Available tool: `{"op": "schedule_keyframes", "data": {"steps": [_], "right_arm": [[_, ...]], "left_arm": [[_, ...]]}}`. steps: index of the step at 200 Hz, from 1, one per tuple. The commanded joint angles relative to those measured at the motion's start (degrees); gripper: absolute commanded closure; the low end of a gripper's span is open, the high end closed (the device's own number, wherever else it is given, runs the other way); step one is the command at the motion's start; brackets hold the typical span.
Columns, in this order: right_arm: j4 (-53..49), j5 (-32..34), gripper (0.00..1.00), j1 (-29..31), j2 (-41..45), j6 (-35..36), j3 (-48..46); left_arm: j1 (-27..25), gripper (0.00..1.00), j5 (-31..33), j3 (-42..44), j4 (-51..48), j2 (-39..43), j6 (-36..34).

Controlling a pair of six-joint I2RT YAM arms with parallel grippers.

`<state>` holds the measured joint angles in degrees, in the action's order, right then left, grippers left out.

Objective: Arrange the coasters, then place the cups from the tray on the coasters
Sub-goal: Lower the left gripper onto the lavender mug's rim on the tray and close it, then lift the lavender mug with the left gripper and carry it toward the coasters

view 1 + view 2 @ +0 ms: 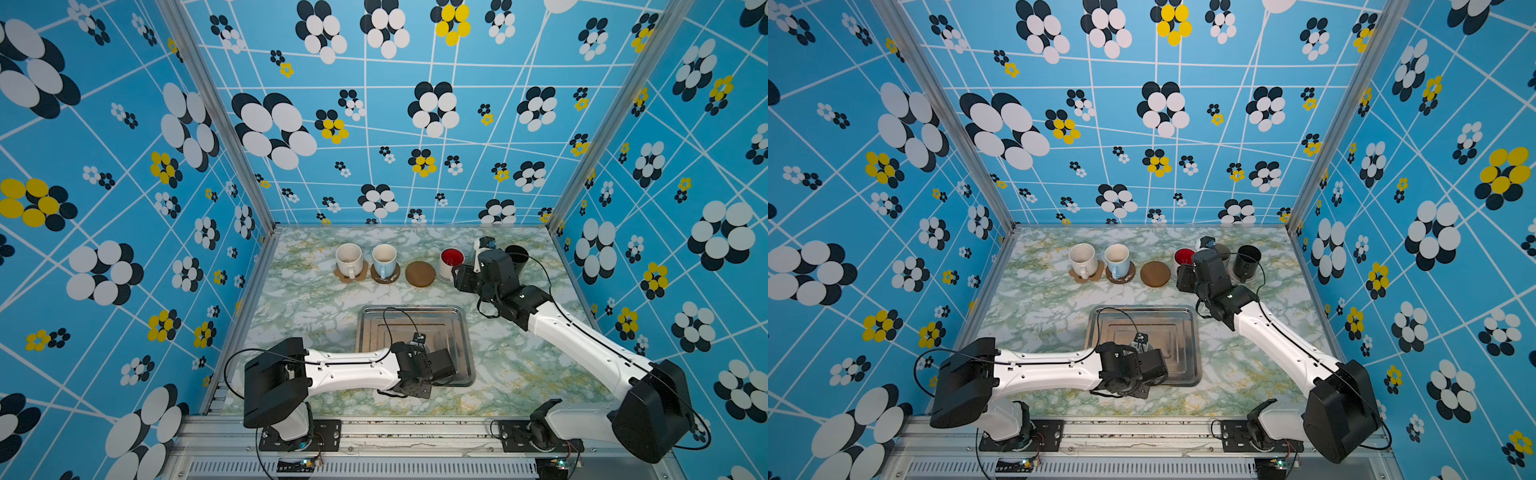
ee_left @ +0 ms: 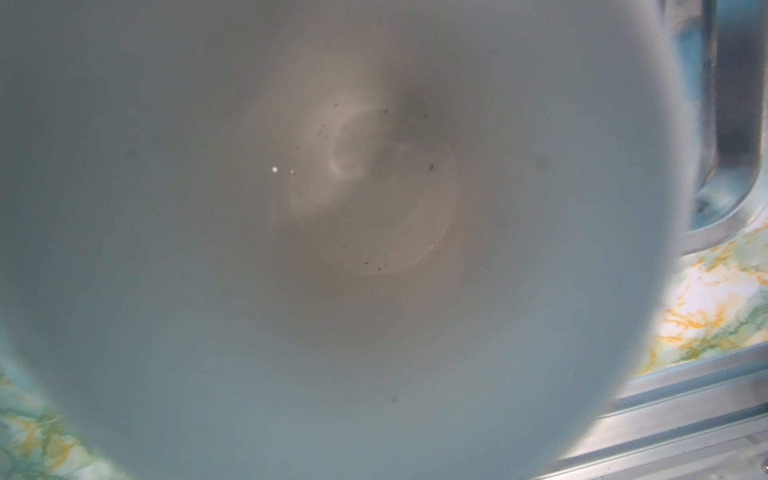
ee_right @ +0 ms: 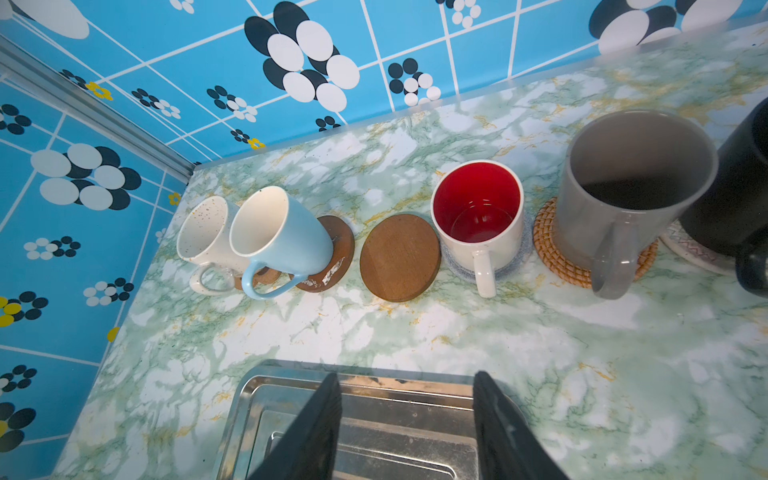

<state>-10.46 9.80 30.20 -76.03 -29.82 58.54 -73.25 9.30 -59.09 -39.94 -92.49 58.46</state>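
Note:
My left arm's wrist (image 1: 419, 365) hangs over the front of the silver tray (image 1: 415, 318), hiding its gripper. The left wrist view is filled by the pale inside of a cup (image 2: 332, 249); no fingers show. At the back, a cream cup (image 1: 348, 258) sits on the paw coaster (image 1: 360, 277) and a light blue cup (image 1: 384, 259) on a brown disc. Beside them lie a bare brown coaster (image 1: 420, 274), a red-inside cup (image 3: 478, 212), a grey cup (image 3: 636, 187) on rattan (image 3: 548, 249) and a black cup (image 1: 1246, 262). My right gripper (image 3: 405, 376) hovers open and empty.
Patterned blue walls close in the marble table (image 1: 307, 299) at the back and both sides. A metal rail (image 1: 374, 432) runs along the front edge. The right arm (image 1: 582, 340) slants from the front right corner toward the back row.

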Motion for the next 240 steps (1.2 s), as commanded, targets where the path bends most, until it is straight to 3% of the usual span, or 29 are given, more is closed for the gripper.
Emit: {"op": "schedule_keyframes", "data": {"steps": [1, 7, 159, 240], "right_arm": [[-0.59, 1.01, 0.47, -0.14, -0.79, 0.01, 0.07], [-0.69, 1.01, 0.47, -0.14, -0.77, -0.04, 0.15], [-0.98, 2.06, 0.47, -0.14, -0.87, 0.55, 0.39], [-1.37, 1.97, 0.47, -1.27, 0.00, 0.82, 0.09]], "left_arm": [[0.83, 0.95, 0.81, -0.21, -0.43, -1.18, -0.29], [0.83, 1.00, 1.04, -0.46, -1.04, -1.36, -0.12], [2.64, 1.00, 6.61, -7.68, -7.75, 0.72, -3.88], [13.54, 1.00, 3.44, -11.23, -5.49, 1.81, -13.02]]}}
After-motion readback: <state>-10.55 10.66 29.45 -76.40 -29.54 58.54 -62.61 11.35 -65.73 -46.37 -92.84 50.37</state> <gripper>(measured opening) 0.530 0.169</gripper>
